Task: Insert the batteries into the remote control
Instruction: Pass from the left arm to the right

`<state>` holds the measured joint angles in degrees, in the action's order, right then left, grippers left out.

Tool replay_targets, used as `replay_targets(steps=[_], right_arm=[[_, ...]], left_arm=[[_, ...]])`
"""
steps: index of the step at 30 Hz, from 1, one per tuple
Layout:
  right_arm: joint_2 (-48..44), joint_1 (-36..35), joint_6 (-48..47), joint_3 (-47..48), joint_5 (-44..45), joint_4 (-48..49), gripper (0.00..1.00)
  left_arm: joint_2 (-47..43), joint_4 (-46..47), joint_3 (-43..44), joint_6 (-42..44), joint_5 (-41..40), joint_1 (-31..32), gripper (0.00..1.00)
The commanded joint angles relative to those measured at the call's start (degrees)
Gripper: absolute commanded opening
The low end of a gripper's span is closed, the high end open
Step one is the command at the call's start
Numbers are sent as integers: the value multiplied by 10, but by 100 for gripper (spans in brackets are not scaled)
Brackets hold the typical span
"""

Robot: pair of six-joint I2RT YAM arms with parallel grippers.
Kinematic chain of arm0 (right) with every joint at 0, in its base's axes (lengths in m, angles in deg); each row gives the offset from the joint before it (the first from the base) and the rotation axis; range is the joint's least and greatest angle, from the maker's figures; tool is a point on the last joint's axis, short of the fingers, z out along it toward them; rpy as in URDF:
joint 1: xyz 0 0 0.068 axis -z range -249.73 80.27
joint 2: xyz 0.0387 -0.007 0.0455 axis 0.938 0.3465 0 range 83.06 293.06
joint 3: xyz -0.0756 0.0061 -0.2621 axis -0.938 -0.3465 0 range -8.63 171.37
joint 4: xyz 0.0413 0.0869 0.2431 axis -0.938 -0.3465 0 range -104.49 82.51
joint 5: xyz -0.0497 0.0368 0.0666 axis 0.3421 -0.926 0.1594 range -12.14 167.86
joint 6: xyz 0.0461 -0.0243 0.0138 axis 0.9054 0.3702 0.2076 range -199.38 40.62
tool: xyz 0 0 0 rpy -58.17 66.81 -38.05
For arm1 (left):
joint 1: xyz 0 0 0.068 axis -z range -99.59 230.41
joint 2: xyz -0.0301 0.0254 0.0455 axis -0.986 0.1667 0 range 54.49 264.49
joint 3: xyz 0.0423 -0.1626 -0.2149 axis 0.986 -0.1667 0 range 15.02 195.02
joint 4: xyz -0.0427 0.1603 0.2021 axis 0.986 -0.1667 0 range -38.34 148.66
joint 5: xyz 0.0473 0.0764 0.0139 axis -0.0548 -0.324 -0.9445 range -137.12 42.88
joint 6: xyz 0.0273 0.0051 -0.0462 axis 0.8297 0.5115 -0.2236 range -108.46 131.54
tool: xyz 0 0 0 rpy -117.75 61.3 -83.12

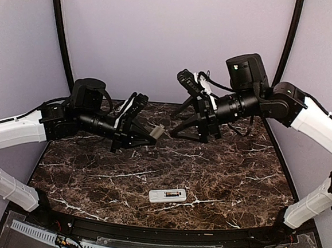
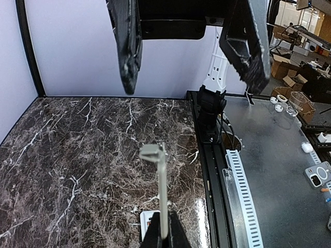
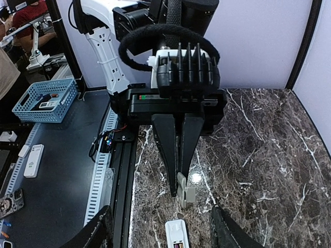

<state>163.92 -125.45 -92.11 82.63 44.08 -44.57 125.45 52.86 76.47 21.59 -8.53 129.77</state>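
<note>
Pinching the small grey cover piece (image 1: 158, 131) at its lower end, the left gripper (image 1: 152, 133) hangs above the marble table (image 1: 93, 176). Right gripper (image 1: 176, 126) faces it, just beside the cover, jaws spread wide. Remote control (image 1: 168, 195) lies flat near the front edge, well apart from both grippers, bay up, with the batteries (image 1: 171, 193) inside.

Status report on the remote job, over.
Left end effector shut on grey cover, off the table. Right end effector open, empty. Remote control on table, batteries appear seated. Nothing blocking.
</note>
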Motion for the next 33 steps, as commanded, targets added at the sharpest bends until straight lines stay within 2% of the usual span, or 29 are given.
replay_targets(steps=[1,9,20,26,33], right_arm=[[31,2,19,9,-5,4,59],[70,2,42,16,-24,25,55],[101,1,63,21,-66,35,19],[107,0,70,19,-64,32,14],[102,-4,73,9,-57,28,13]], left_arm=[[10,-38,20,18,7,7,0],[11,-28,14,16,3,10,0],[11,-28,14,18,-3,10,0],[10,-25,12,15,-9,10,0],[8,-27,15,19,-21,10,0]])
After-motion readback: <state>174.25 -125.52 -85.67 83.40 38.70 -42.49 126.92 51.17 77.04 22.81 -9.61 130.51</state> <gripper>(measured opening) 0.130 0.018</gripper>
